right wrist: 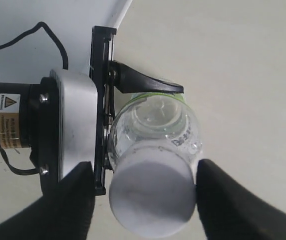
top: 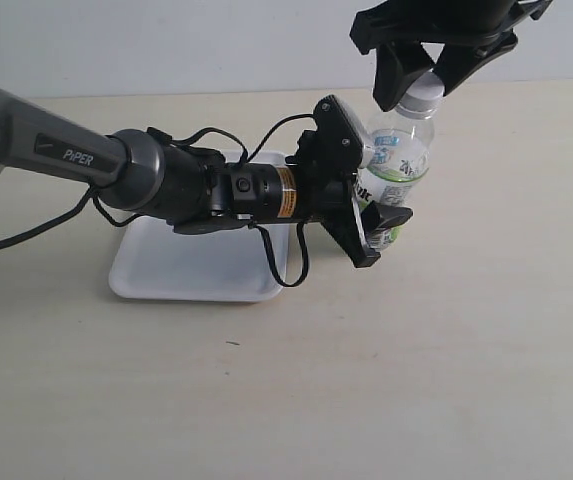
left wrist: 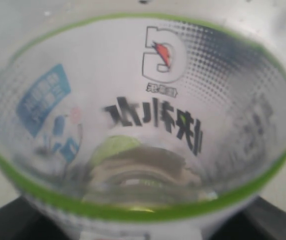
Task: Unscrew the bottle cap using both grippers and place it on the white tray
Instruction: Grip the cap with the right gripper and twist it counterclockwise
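Note:
The clear bottle (top: 398, 160) with its white-and-green label stands tilted just right of the white tray (top: 166, 270). My left gripper (top: 371, 182) is shut on the bottle's labelled body, and the label fills the left wrist view (left wrist: 143, 115). The white bottle cap (top: 424, 97) sits on the neck. My right gripper (top: 416, 82) hangs over it from above, open, with its black fingers on either side of the cap (right wrist: 151, 192). One finger (right wrist: 217, 200) touches the cap's side. The other (right wrist: 70, 200) stands a little apart from it.
The left arm marked "PiPER" (top: 76, 155) reaches across above the tray with a cable looping under its wrist. The tray's white surface (right wrist: 58, 30) shows behind the left gripper's mount. The beige tabletop (top: 366, 380) lies around the bottle.

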